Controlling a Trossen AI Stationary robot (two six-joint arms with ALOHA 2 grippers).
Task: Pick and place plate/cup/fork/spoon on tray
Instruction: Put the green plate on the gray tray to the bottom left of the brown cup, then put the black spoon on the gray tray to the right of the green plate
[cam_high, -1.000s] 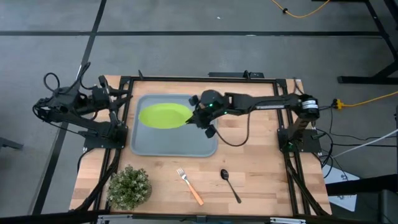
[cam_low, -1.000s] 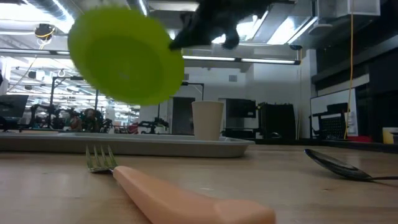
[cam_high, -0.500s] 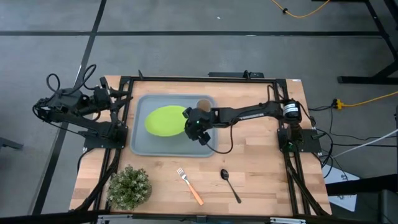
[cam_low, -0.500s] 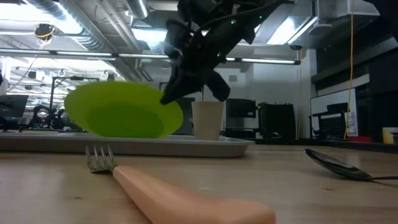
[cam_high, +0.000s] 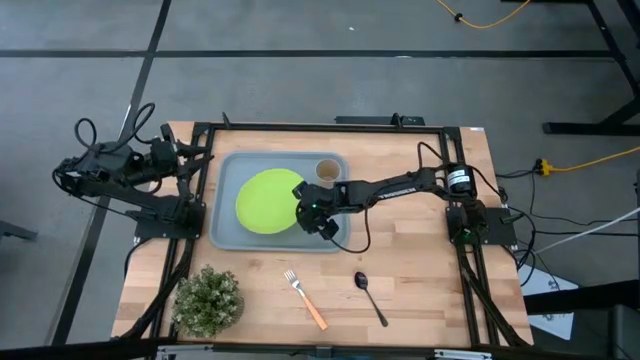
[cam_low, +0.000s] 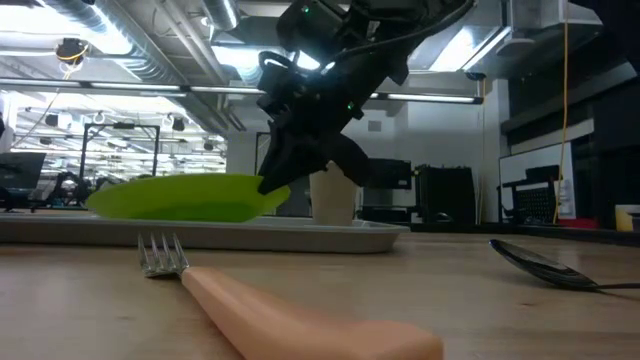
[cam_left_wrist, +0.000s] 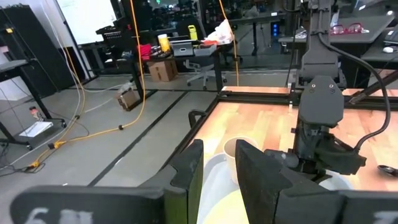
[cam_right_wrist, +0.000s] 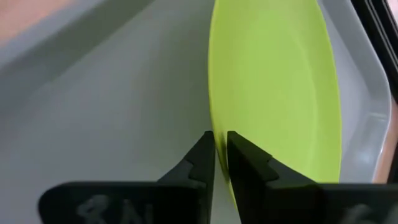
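The lime-green plate (cam_high: 268, 201) lies almost flat in the grey-blue tray (cam_high: 225, 228). My right gripper (cam_high: 306, 212) is opening at its rim on the side toward the table's right. The beige cup (cam_high: 327, 170) stands upright in the tray's far right corner. The orange-handled fork (cam_high: 305, 298) and the dark spoon (cam_high: 370, 297) lie flat on the wood near the front edge. My left gripper (cam_left_wrist: 219, 168) waits at the table's left, beyond the tray, open and with nothing between its fingers. My right gripper is letting go of the plate's rim (cam_right_wrist: 212, 122), still between its two fingers, on the plate's side toward the table's right. The fingers (cam_low: 272, 180) slant down from the right and above. The plate sits nearly level low over the tray floor, the side at the gripper slightly higher.
A potted plant (cam_high: 208, 300) stands at the near left corner. The tray's raised rim (cam_low: 350, 235) runs between the plate and the fork (cam_low: 280, 310). Bare wood lies right of the tray and around the spoon (cam_low: 550, 265).
My right gripper has come down toward the tray and a little toward the near left, carrying the plate. The plate has gone from steeply tilted high above the tray to almost flat, low in the tray.
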